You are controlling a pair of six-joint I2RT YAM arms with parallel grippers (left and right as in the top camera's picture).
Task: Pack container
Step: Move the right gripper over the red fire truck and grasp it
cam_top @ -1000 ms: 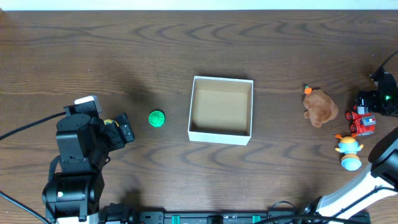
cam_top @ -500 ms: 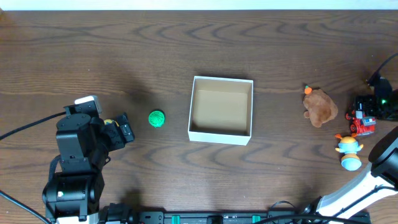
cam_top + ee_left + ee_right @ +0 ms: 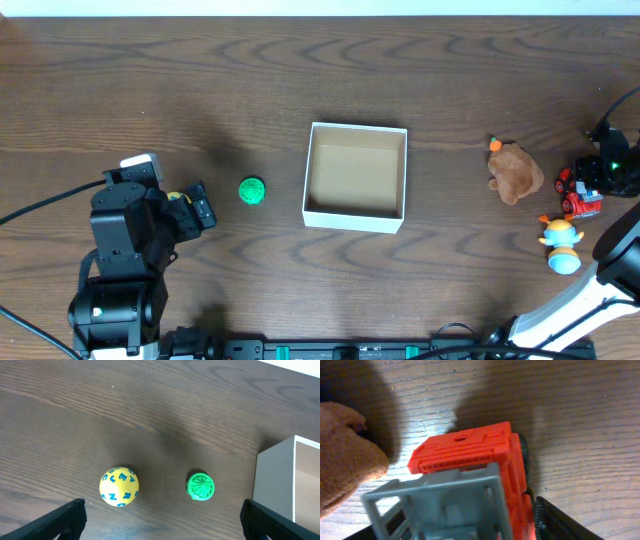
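Pinch the hard red-and-grey plastic toy truck (image 3: 470, 455) across its flat sides (light, rigid). The right end effector (image 3: 612, 166) is partly open; the left end effector (image 3: 162, 520) is spread wide.

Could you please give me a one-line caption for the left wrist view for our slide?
Open left gripper facing a yellow lettered ball and a green ball, with the container at right.

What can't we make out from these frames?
- Yellow lettered ball: in the overhead view, almost all hidden under the left gripper.
- Container: in the left wrist view, cut off by the right edge.
- Truck's rear: in the right wrist view, cut off by the bottom edge.
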